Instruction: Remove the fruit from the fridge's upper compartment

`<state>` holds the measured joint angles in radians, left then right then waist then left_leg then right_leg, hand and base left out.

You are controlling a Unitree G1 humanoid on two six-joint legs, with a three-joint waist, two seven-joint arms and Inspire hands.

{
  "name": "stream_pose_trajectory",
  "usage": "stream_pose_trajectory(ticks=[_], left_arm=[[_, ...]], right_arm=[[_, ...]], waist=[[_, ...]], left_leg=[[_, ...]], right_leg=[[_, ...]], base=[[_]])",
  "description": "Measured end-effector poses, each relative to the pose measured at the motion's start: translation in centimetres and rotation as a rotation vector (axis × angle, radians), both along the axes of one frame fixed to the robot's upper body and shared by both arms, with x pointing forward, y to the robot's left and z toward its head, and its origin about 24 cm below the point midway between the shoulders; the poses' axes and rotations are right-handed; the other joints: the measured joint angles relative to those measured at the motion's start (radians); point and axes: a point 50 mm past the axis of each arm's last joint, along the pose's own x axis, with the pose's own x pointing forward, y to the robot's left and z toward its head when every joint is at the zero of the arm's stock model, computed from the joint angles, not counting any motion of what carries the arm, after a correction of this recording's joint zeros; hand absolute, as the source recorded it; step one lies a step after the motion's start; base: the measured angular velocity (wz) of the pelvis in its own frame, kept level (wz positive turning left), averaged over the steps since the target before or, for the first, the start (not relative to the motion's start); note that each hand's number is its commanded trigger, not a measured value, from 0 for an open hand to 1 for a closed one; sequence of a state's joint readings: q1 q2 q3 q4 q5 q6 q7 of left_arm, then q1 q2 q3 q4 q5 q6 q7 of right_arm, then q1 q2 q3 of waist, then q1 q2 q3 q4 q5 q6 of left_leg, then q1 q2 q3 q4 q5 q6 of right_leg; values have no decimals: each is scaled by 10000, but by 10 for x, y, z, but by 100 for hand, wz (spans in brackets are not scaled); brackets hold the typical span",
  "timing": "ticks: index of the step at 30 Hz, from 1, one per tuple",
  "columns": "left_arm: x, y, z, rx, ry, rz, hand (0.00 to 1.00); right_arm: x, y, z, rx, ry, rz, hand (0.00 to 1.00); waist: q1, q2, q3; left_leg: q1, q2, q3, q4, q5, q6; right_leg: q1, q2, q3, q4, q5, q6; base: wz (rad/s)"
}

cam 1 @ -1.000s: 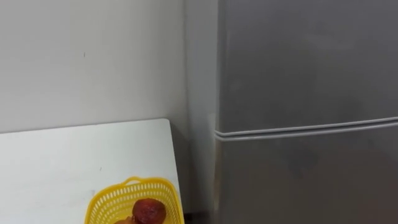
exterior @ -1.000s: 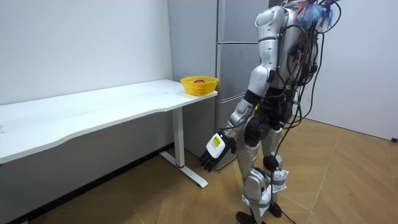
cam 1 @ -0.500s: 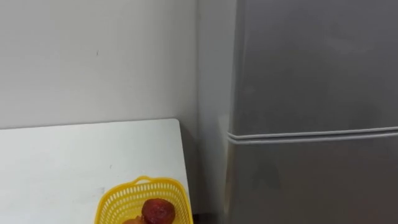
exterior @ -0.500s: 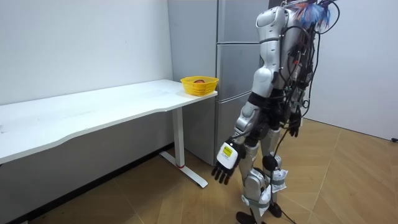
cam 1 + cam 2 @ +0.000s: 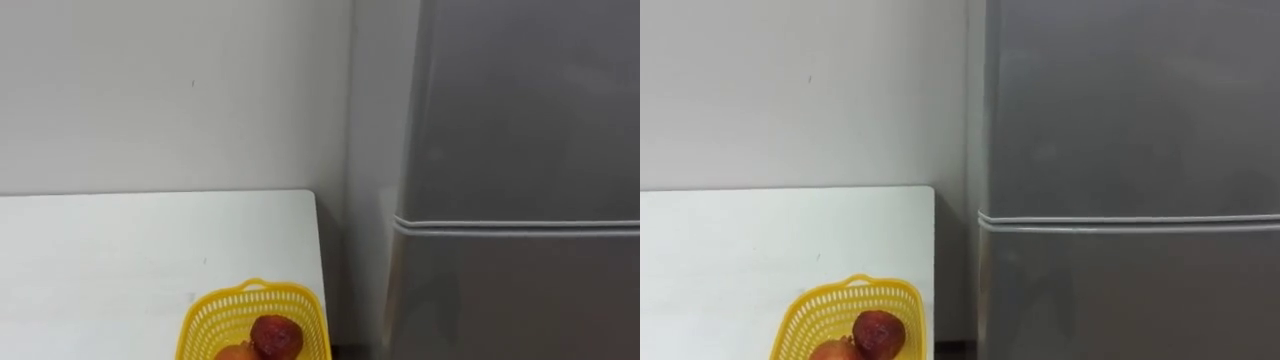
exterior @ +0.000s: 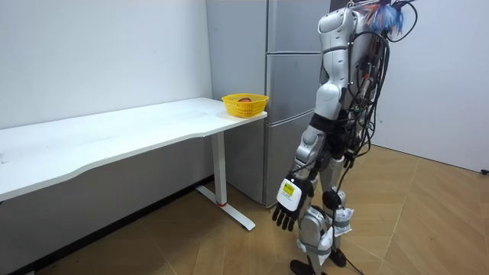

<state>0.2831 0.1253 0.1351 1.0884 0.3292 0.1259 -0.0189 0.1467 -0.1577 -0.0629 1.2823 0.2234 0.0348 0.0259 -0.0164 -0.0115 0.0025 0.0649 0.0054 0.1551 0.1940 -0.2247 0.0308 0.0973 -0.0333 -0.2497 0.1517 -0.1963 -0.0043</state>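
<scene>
A tall grey fridge [image 6: 289,92] stands against the wall, and I stand close in front of it. Its upper door [image 5: 1120,100] is closed, as is the lower door [image 5: 1120,300]; a pale seam runs between them. No handle shows on either door. My left hand [image 6: 288,206] hangs low beside my knee, well away from the fridge, open with relaxed fingers and holding nothing.
A white table [image 5: 120,250] stands left of the fridge with a narrow gap between them. Near its right end sits a yellow basket [image 5: 212,312] with a dark red fruit [image 5: 277,335] and an orange one [image 5: 236,352]. Bare wooden floor [image 6: 428,221] lies behind me.
The eye view has shifted, so fridge and basket now sit further right in the picture. My left arm has swung down and back towards my legs.
</scene>
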Motion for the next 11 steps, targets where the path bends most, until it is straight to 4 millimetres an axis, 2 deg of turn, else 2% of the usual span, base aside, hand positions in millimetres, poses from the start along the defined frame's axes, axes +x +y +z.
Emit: stream_pose_trajectory(ticks=[11], left_arm=[[7,-5,-2,-374,291,-728,0]], right_arm=[[3,1,0,95,47,582,0]], waist=[[-32,-15,15]], left_leg=[[-2,-1,-13,10,-4,-3]], right_leg=[[17,1,1,12,-2,-1]], base=[[0]])
